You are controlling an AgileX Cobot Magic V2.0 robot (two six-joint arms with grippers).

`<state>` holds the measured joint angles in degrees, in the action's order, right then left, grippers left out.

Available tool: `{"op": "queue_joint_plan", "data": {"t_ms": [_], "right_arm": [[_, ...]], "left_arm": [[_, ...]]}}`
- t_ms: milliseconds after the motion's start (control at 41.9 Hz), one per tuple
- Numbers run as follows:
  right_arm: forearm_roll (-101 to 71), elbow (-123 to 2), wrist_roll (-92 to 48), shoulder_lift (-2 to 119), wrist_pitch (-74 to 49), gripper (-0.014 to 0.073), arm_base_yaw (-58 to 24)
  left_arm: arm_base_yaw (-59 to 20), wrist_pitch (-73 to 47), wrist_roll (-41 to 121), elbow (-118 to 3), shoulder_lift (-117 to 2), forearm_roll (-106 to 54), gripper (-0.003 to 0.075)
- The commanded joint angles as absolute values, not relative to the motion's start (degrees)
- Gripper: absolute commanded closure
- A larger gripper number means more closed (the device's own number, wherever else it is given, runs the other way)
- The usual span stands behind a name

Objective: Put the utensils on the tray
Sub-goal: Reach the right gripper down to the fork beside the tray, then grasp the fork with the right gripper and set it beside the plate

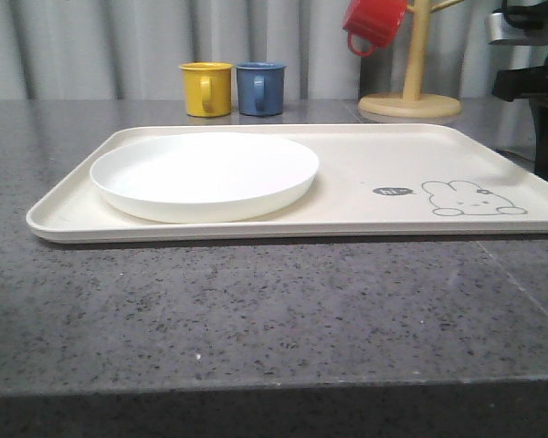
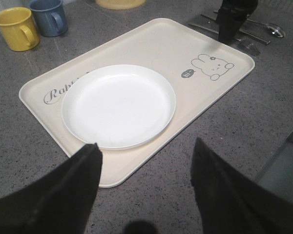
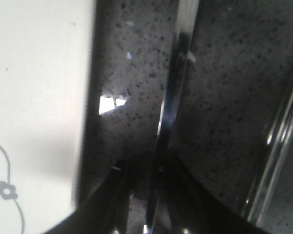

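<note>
The cream tray (image 1: 365, 187) with the rabbit drawing lies on the grey counter and carries a round white plate (image 1: 205, 173). The utensils lie on the counter beyond the tray's rabbit end: a fork (image 2: 250, 46), a spoon (image 2: 274, 32) and chopsticks (image 3: 278, 131). My right gripper (image 2: 230, 24) is low over them. Its fingers stand on either side of the fork's shiny handle (image 3: 178, 73), with a sliver of counter still visible beside the handle. My left gripper (image 2: 146, 145) hangs open and empty above the tray's near corner.
A yellow mug (image 1: 206, 88) and a blue mug (image 1: 260, 88) stand behind the tray. A red mug (image 1: 374, 23) hangs on a wooden mug tree (image 1: 411, 100). My right arm (image 1: 541, 87) is dark at the right edge.
</note>
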<state>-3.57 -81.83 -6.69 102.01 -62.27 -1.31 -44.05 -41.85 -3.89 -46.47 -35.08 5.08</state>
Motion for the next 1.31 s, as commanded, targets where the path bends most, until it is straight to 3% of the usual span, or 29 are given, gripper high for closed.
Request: {"op": "queue_joint_plan", "data": {"t_ms": [0,119,286,405,716,954,1097,1288], "right_arm": [[-3.71,-83.63,-7.28,99.68,-59.67,0.0379,-1.28],[-3.71,-83.63,-7.23,99.76,-60.06,0.0391,-1.23],[-3.71,-83.63,-7.18,99.76,-61.1,0.054,-1.23],[-3.64,-83.63,-6.11,99.76,-61.27,0.0595,-1.23],[-4.13,-88.11,-5.62,95.72,-64.92,0.0597,-2.41],[-4.17,-94.03,-4.83,94.65,-68.71,0.0597,-13.17],[-1.45,-96.71,2.97,96.69,-69.89,0.0597,-20.38],[6.95,-98.33,23.32,100.35,-68.82,0.0597,-25.95]], "left_arm": [[-44.48,-37.51,-4.51,-47.95,-35.27,4.91,0.0312],[-44.48,-37.51,-4.51,-47.95,-35.27,4.91,0.0312],[-44.48,-37.51,-4.51,-47.95,-35.27,4.91,0.0312],[-44.48,-37.51,-4.51,-47.95,-35.27,4.91,0.0312],[-44.48,-37.51,-4.51,-47.95,-35.27,4.91,0.0312],[-44.48,-37.46,-4.51,-47.95,-35.27,4.91,0.0312],[-44.48,-37.46,-4.51,-47.95,-35.27,4.91,0.0312],[-44.48,-37.32,-4.51,-47.95,-35.27,4.91,0.0312]]}}
